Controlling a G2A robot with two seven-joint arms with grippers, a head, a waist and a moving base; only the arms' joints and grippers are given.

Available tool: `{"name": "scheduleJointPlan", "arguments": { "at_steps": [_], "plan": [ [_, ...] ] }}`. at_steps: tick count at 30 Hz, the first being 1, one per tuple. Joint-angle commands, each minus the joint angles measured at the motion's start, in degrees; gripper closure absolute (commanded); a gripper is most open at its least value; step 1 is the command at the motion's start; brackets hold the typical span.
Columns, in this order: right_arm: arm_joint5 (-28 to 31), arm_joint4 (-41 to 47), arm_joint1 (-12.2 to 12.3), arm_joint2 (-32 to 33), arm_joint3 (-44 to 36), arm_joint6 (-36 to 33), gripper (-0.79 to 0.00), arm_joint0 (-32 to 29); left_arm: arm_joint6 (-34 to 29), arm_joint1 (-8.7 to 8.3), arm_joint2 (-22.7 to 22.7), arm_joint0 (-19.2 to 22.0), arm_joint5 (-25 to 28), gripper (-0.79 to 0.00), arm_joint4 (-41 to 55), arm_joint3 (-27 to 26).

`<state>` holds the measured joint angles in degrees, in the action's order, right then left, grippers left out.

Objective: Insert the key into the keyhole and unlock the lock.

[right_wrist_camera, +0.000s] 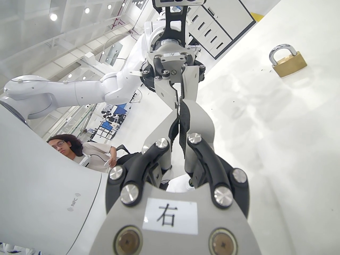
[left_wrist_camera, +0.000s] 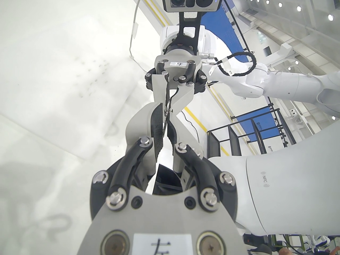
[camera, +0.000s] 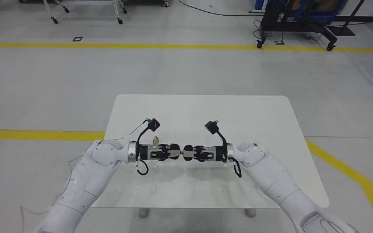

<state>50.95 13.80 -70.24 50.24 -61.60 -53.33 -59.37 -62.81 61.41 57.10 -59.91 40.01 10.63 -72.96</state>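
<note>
Close in, the left gripper (left_wrist_camera: 166, 127) has its pads pressed onto a thin dark blade (left_wrist_camera: 165, 123) seen edge-on; whether that's the key, I can't tell. Nose to nose with it, above the table's near half, the right gripper (right_wrist_camera: 180, 126) has its pads squeezed together too, tips touching the left's. Just beyond the left gripper lies the brass padlock (right_wrist_camera: 288, 62), flat on the white table (camera: 262, 116), shackle seated, apart from both claws
</note>
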Motion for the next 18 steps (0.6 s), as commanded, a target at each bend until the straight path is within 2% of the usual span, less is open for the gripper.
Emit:
{"name": "scheduleJointPlan", "arguments": {
  "at_steps": [1,9,12,18],
  "plan": [
    [1.06,0.0,0.21,0.51,0.39,1.06,0.0,-0.11,0.2,-0.07,0.24,0.11,0.0,-0.785,0.53,0.21],
    [7.05,-2.84,2.82,6.5,-0.25,7.13,0.0,-3.71,1.54,-0.68,2.84,-0.05,0.14,-0.785,4.06,0.98],
    [7.05,-4.72,4.12,10.55,-3.85,8.92,0.0,-6.62,2.14,-0.89,3.8,-0.15,0.09,-0.785,4.85,1.07],
    [7.05,-4.72,4.12,10.55,-3.85,8.92,0.0,-6.62,2.14,-0.89,3.8,-0.15,0.09,-0.785,4.85,1.07]
  ]
}}
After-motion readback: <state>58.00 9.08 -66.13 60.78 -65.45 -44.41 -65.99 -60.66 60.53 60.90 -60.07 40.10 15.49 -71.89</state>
